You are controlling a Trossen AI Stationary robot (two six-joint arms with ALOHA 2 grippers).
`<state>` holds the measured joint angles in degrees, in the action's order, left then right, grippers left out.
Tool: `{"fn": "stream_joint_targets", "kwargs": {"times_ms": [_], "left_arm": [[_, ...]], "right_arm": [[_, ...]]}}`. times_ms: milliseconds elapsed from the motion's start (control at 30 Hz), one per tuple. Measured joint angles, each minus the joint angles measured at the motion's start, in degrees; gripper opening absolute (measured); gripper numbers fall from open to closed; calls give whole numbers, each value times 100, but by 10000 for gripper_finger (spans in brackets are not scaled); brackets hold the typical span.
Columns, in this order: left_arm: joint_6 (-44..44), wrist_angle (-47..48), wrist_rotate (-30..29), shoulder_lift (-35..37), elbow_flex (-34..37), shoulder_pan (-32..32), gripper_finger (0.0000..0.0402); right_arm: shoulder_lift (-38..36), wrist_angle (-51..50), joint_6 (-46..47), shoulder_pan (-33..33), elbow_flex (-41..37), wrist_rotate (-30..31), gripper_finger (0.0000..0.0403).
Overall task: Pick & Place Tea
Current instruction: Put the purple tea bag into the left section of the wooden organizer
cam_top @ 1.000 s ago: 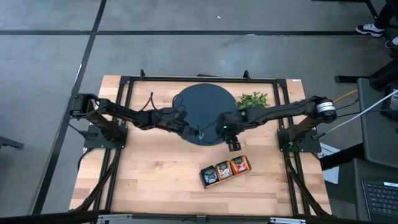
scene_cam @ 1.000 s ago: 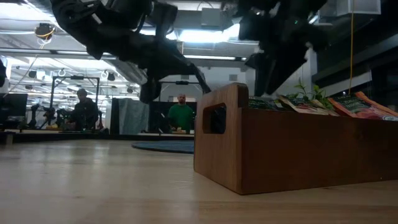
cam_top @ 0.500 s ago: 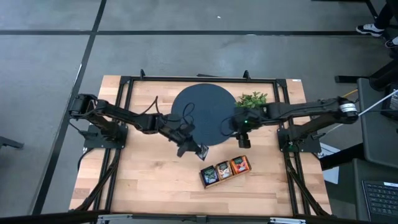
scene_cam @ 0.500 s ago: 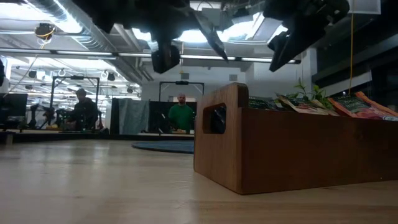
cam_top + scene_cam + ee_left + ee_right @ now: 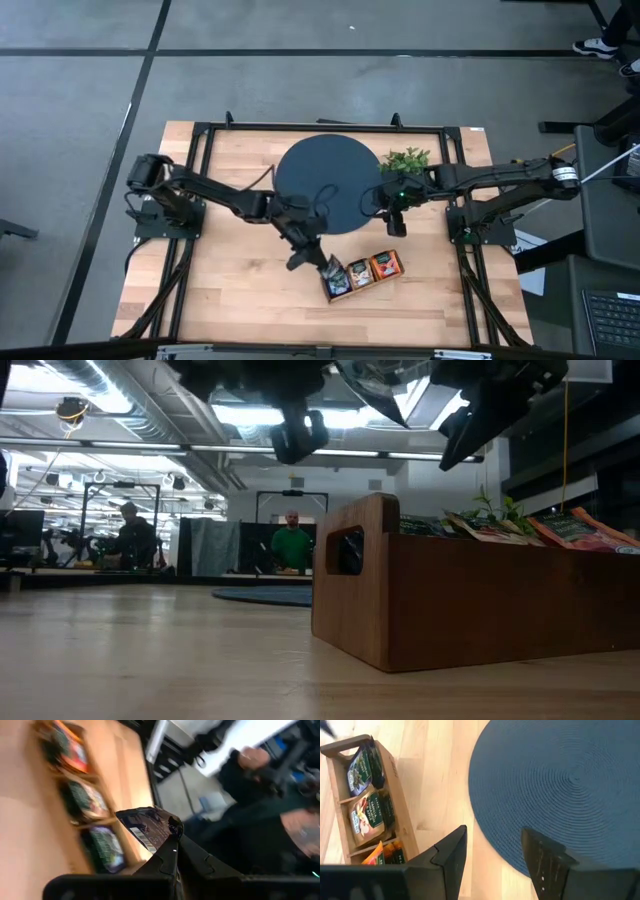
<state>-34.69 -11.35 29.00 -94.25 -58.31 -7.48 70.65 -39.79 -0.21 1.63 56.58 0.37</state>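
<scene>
We are carrying a dark tea sachet (image 5: 148,826), pinched in our left gripper (image 5: 327,266), just above the wooden tray (image 5: 362,273) at lower centre. It should drop squarely into the leftmost compartment. Our right gripper (image 5: 397,226) is waiting spread, centre right.

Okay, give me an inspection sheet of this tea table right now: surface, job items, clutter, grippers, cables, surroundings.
Surface: light wood table with a round dark blue mat.
Job's things: wooden tray with three compartments, each holding tea sachets; one dark sachet pinched by the left gripper.
Clutter: small green plant beside the mat.
Grippers: left gripper shut on the dark sachet, at the tray's left end; right gripper open and empty, at the mat's edge, above the tray.
Cables: black cables run along both arms.
Surroundings: grey floor; people at benches in the room behind, low view.
</scene>
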Motion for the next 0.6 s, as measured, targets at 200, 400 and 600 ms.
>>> {"fn": "stream_joint_targets", "kwargs": {"times_ms": [200,400,600], "left_arm": [[216,-5,766,-641,-438,51,2],[483,43,1231,-1159,-784,146,2],[656,126,1666,-1675,-979,164,2]], "right_arm": [[-2,-27,10,0,0,3,188],[0,-35,74,0,0,4,188],[0,-41,129,0,0,6,188]]}}
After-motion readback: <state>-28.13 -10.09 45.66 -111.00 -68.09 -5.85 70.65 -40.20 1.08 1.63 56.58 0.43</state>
